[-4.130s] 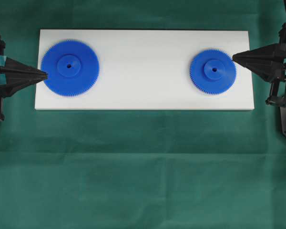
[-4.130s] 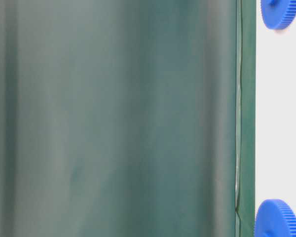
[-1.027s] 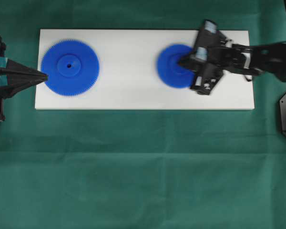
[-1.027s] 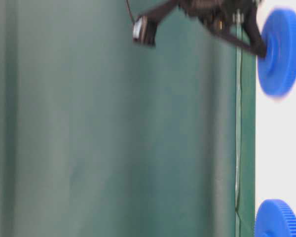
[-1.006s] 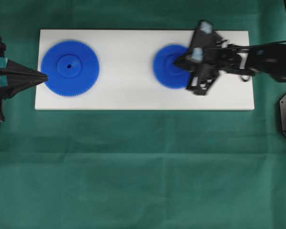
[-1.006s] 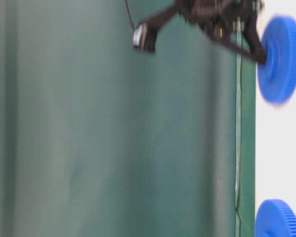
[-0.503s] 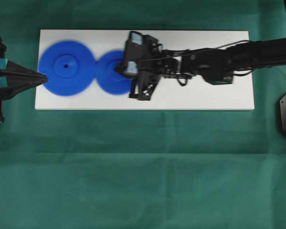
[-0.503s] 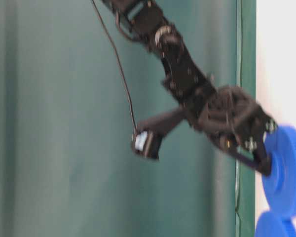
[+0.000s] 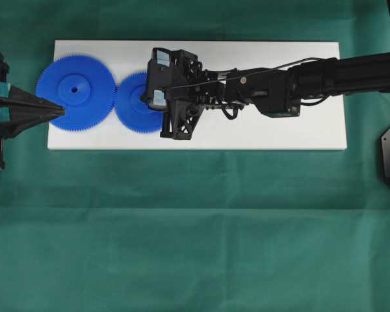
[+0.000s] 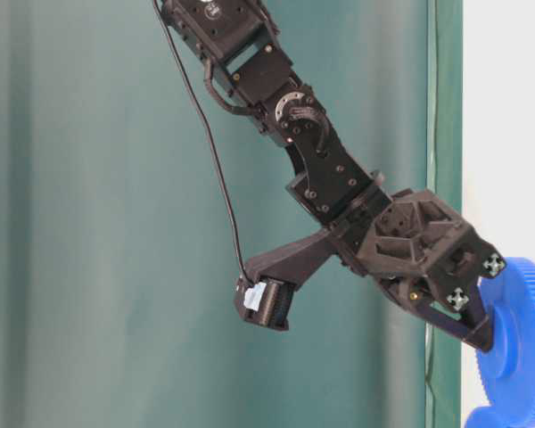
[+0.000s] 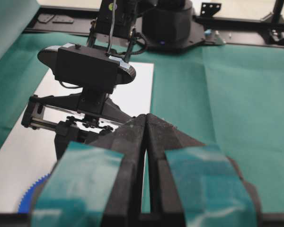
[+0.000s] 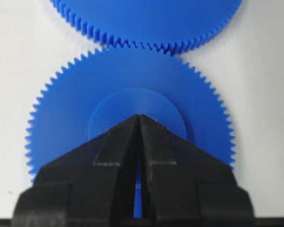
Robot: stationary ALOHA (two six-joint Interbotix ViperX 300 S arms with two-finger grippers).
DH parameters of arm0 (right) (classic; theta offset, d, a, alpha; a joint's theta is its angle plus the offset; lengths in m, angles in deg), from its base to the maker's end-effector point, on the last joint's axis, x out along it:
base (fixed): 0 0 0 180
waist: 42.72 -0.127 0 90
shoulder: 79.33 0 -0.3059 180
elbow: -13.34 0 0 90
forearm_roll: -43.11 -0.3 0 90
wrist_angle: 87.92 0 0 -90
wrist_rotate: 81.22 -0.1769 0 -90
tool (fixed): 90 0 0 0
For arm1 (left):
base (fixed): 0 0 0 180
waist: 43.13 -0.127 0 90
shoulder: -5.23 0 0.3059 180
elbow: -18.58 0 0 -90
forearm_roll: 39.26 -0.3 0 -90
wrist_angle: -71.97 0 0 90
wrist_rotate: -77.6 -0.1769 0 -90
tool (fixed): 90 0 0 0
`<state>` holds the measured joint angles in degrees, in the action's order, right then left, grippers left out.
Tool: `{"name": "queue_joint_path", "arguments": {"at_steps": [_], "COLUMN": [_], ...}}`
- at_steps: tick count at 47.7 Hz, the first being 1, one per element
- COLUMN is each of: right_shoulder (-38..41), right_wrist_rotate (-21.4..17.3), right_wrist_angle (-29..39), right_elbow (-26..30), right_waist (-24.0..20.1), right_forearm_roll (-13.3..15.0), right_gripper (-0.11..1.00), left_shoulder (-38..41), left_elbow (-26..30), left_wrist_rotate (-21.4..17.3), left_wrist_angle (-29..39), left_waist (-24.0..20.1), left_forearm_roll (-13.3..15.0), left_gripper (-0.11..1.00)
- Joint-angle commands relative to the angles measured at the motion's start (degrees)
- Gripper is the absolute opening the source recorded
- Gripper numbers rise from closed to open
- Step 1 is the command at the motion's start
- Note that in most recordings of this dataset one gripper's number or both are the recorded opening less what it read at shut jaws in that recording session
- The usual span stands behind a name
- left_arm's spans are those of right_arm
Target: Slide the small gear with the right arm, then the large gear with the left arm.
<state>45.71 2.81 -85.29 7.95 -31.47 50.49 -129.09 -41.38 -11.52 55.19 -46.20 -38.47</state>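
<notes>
While the right arm's pointed black two-finger gripper (image 9: 147,99) is reaching far across the white rectangular board (image 9: 260,133), its tip is resting on the raised round hub of the smaller bright blue toothed plastic gear (image 9: 135,104), a placement that lets the closed point act as a pusher rather than a clamp; in the right wrist view its jaws are lying pressed together, tapering to one point at the hub (image 12: 137,116), pinching nothing. The small gear is sitting flat on the left part of the board, its teeth meeting those of the larger bright blue toothed plastic gear (image 9: 77,83) just beside it, and that larger gear is overhanging the board's left edge. The left arm's teal-patched black gripper (image 9: 60,112) is waiting at that edge, its point well above the large gear, jaws likewise squeezed together (image 11: 146,124), apparently poised for its own push; the first slide appears essentially done. Counting: two blue gears, two black arms, one white board, one green cloth (image 9: 195,227) covering the table.
</notes>
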Motion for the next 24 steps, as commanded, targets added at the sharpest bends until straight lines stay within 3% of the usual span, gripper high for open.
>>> {"name": "queue_joint_path", "arguments": {"at_steps": [1, 24], "right_shoulder": [-0.09, 0.0], "right_wrist_rotate": [-0.09, -0.09], "right_wrist_angle": [1.14, 0.79], "right_elbow": [-0.79, -0.53], "right_waist": [-0.7, -0.7], "right_forearm_roll": [0.09, 0.09], "right_gripper": [0.5, 0.5], "left_shoulder": [0.26, 0.26], "left_elbow": [0.62, 0.62], "left_wrist_rotate": [-0.09, 0.0], "left_wrist_angle": [-0.35, -0.26], "left_waist": [0.09, 0.09], "left_forearm_roll": [0.09, 0.09], "left_gripper": [0.0, 0.0]}}
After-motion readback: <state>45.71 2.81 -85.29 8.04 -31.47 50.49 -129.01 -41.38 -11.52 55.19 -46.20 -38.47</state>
